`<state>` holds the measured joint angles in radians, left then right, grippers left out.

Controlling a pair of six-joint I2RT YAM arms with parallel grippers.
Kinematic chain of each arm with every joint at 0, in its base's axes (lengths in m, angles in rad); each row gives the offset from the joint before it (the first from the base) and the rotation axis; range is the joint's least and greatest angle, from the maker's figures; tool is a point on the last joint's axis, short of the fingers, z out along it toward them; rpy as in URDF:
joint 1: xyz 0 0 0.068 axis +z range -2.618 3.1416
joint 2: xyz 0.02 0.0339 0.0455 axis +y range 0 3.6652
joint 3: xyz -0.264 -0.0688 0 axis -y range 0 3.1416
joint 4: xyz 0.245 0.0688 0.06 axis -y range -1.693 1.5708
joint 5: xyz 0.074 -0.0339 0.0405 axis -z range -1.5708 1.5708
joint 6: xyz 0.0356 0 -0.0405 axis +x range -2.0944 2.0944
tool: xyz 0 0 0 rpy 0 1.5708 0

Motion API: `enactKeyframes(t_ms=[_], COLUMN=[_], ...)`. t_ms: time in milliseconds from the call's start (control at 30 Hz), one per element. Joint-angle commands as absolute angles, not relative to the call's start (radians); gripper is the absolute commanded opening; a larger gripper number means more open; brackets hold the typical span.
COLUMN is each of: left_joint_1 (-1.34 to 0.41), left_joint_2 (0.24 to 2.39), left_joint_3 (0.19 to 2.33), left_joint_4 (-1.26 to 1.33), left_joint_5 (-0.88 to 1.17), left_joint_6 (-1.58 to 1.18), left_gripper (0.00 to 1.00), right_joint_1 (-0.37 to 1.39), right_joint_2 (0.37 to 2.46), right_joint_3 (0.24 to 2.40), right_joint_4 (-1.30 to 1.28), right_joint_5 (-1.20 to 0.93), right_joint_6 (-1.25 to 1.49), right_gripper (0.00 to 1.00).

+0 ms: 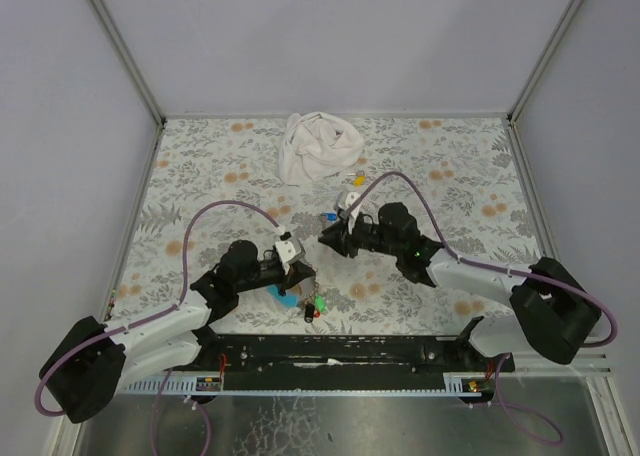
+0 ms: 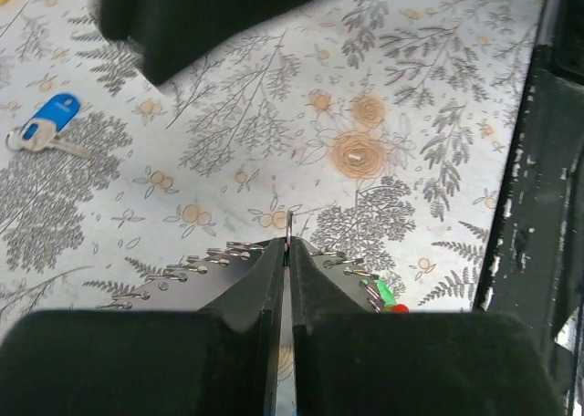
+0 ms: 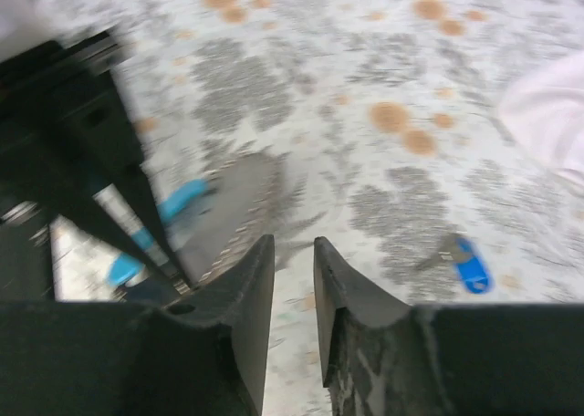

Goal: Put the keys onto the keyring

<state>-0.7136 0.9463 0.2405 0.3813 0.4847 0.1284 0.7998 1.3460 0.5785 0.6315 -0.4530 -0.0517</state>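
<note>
nearest, a small silver key with a green plastic cap lies just beside the left gripper (image 2: 286, 252), which is clenched on the thin silver metal keyring (image 2: 288, 224). beyond, the right gripper (image 3: 294, 252) stands slightly parted, holding nothing, near a blue-capped silver key (image 3: 470, 264). farthest, a crumpled white cloth (image 1: 318, 148).

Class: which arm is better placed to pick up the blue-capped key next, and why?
Right. The right gripper is parted and empty, with the blue key lying loose near it. The left gripper is shut on the keyring, so it is occupied.
</note>
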Motion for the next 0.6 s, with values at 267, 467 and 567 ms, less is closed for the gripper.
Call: enactKeyframes(t_ms=[267, 467, 567], left_joint_1=[-0.712, -0.712, -0.711], left_joint_2=[0.939, 0.927, 0.919], left_joint_3=[0.267, 0.267, 0.259], left_joint_4=[0.384, 0.382, 0.390], left_joint_5=[0.335, 0.319, 0.310], left_joint_6=[0.072, 0.063, 0.061], left_gripper=[0.00, 0.00, 0.00], right_joint_1=[0.678, 0.608, 0.596], right_joint_2=[1.698, 1.882, 1.963], right_joint_3=[1.025, 1.150, 1.226], right_joint_4=[0.254, 0.220, 0.158], right_joint_5=[-0.235, -0.417, -0.468], right_joint_6=[-0.027, -0.133, -0.182], right_gripper=[0.41, 0.46, 0.47])
